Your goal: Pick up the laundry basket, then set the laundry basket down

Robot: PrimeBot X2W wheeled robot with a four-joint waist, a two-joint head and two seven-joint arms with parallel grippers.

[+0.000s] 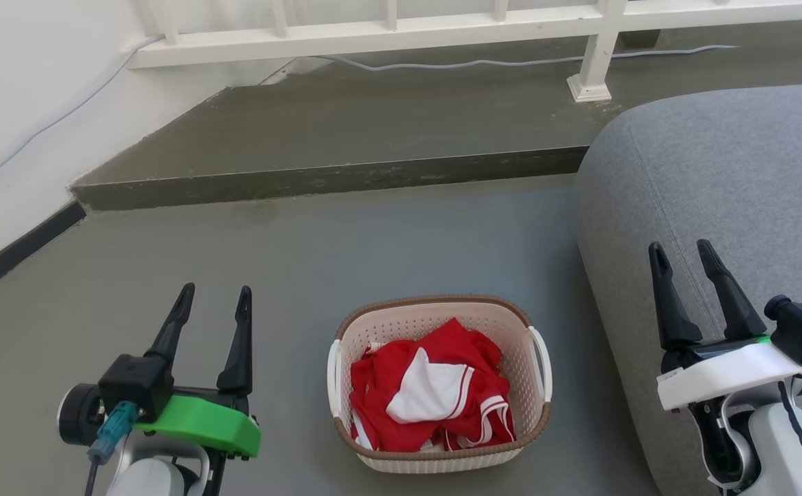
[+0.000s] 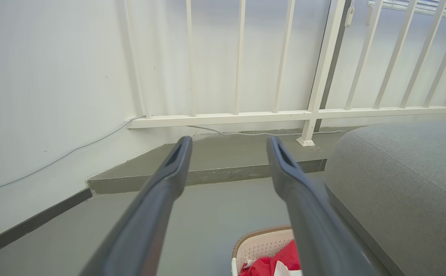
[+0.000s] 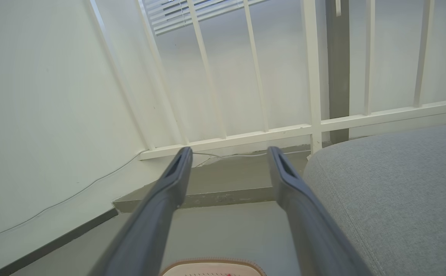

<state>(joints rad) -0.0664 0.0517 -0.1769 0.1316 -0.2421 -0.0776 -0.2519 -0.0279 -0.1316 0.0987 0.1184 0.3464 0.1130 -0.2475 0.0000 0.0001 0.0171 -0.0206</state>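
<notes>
The left gripper point(image 1: 216, 289), jaws spread and empty, hangs well left of the laundry basket point(image 1: 435, 301), which sits on the floor point(image 1: 235, 262) between the arms with a red-and-white garment point(image 1: 428, 386) inside; the right gripper point(image 1: 680, 246), jaws likewise spread on nothing, shows against the grey sofa point(image 1: 718, 158). The likely trouble is an uneven lift: if one side catches its thin loop handle point(image 1: 333, 375) and the other misses, the basket could tip and spill, and the right arm may brush the sofa coming in. Both wrist views cut the basket off at their bottom edge, and whatever lies under the garment is hidden.
</notes>
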